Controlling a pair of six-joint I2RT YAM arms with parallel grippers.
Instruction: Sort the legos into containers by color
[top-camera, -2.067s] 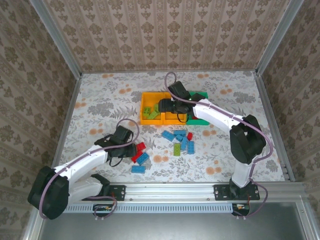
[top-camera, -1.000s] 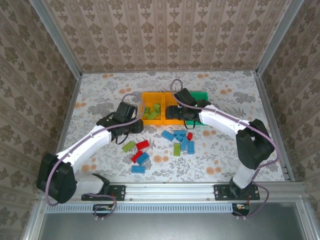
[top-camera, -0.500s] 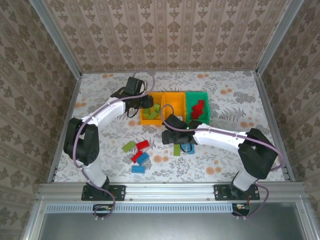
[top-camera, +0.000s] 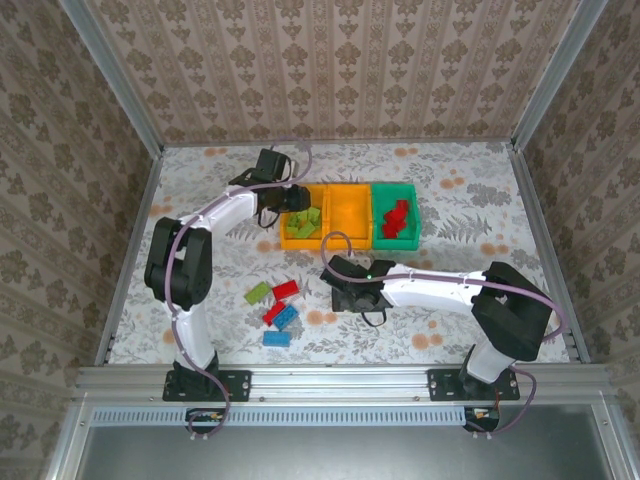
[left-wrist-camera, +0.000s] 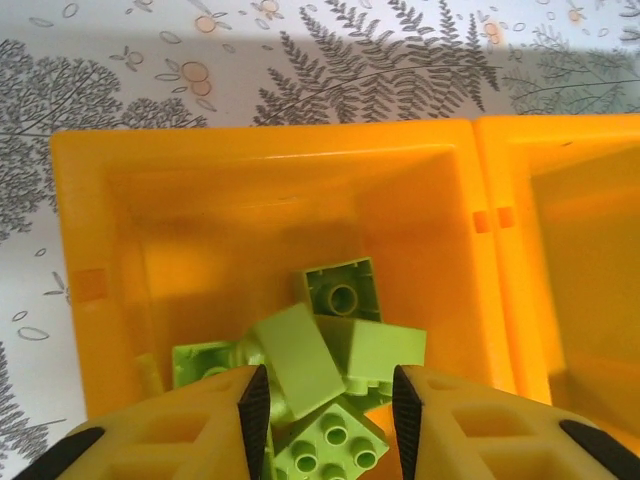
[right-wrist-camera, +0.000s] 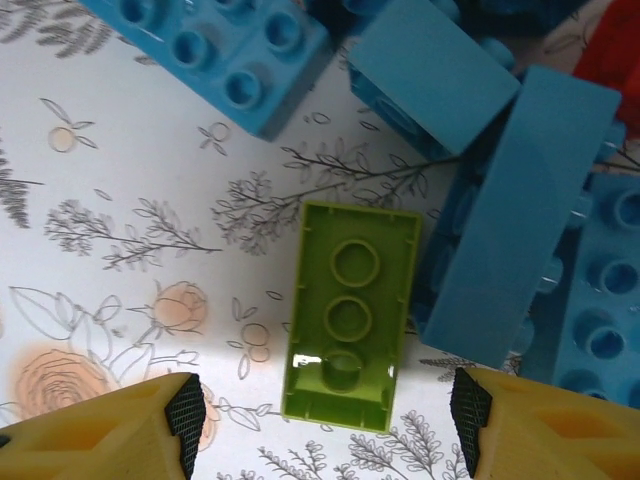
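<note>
Floral-print surface (top-camera: 480, 180), patterned wallpaper all round.

Top view: three small open-topped plastic bins sit in a row at the back. First is an orange bin (top-camera: 300, 244) with light green studded bricks (top-camera: 303, 222) in it, next a second orange bin (top-camera: 348, 212), then a green bin (top-camera: 395, 241) holding red bricks (top-camera: 397, 218). The left arm (top-camera: 225, 212) reaches over the first orange bin, and the right arm (top-camera: 430, 285) is low near the middle. A few loose bricks (top-camera: 277, 338) lie to the left.

Left wrist: the left fingers (left-wrist-camera: 215, 420) hang over the green bricks with a narrow gap between them. No brick sits in that gap.

Right wrist: the right fingers (right-wrist-camera: 150, 430) are spread wide either side of a light green brick (right-wrist-camera: 350, 315), which lies hollow side up on the surface. They touch neither side of it. Blue bricks (right-wrist-camera: 520, 220) sit just beside it.
</note>
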